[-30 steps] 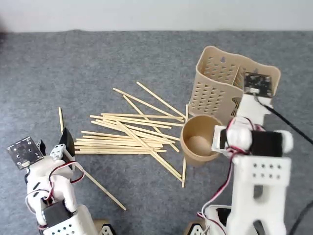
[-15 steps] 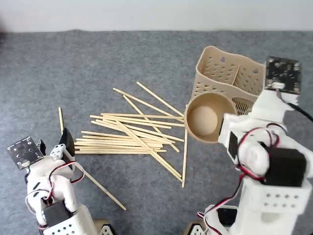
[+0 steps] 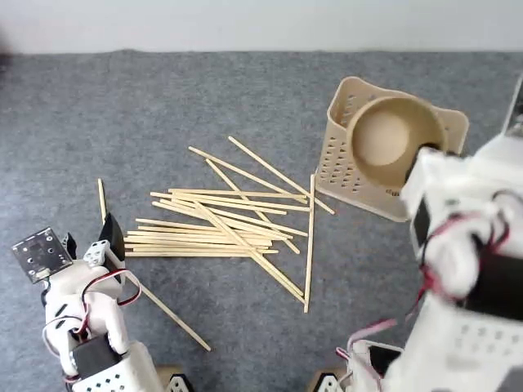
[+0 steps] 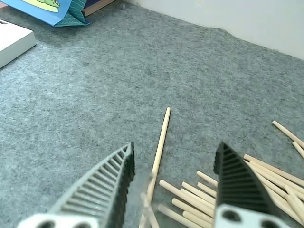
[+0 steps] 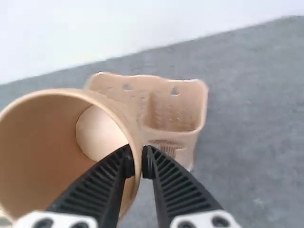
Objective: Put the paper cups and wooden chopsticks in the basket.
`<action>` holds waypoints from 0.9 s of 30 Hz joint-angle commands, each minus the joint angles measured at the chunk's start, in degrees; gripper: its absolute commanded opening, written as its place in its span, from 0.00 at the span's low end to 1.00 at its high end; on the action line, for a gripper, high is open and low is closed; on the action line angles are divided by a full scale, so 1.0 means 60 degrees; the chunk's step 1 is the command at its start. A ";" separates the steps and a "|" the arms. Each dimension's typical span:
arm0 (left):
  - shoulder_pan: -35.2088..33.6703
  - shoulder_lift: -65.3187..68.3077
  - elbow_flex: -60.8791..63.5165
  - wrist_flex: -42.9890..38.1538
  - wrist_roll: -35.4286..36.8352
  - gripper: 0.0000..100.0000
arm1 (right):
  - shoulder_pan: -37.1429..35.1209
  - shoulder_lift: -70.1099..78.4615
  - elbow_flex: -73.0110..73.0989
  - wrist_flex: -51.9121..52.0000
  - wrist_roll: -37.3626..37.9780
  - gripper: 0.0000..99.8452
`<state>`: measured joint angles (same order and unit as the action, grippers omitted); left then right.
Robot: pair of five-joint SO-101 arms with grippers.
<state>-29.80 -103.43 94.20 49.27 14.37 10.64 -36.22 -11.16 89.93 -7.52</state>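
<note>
Clamping the rim of the paper cup (image 5: pixel 57 142) between its fingers, one inside the wall and one outside, the right gripper (image 5: pixel 135 159) holds the cup tilted, its mouth turned up toward the high camera. From above, the cup (image 3: pixel 391 140) overlaps the open top of the basket (image 3: pixel 347 167), which stands at about 2 o'clock on the grey mat (image 3: pixel 163 106). Whether cup and basket touch cannot be told. The right arm (image 3: pixel 458 245) rises from 5 o'clock and stretches toward the basket.

The left arm (image 3: pixel 86 306) sits folded at 7 o'clock, its gripper (image 4: pixel 175 148) spread open and empty, low over the mat. One long chopstick (image 4: pixel 160 138) and the ends of several from the pile lie between its fingers as its wrist camera sees it. The other wooden chopsticks (image 3: pixel 221 224) lie scattered in a loose pile at the mat's centre, at 9 o'clock from the basket.
</note>
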 commanded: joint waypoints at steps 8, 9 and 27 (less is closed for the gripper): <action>0.0015 -0.0147 -0.0081 -0.0220 0.0000 0.26 | 0.1429 0.2352 -0.2769 -0.0374 0.0161 0.01; 0.0015 -0.0147 -0.0081 -0.0220 0.0000 0.26 | 0.1443 0.2484 -0.2769 -0.0374 0.0161 0.01; 0.0015 -0.0147 -0.0081 -0.0220 0.0000 0.26 | 0.2190 0.4886 -0.2799 -0.0447 0.0103 0.01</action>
<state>-29.80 -103.43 94.20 49.27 14.37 22.07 -7.38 -24.97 88.53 -7.16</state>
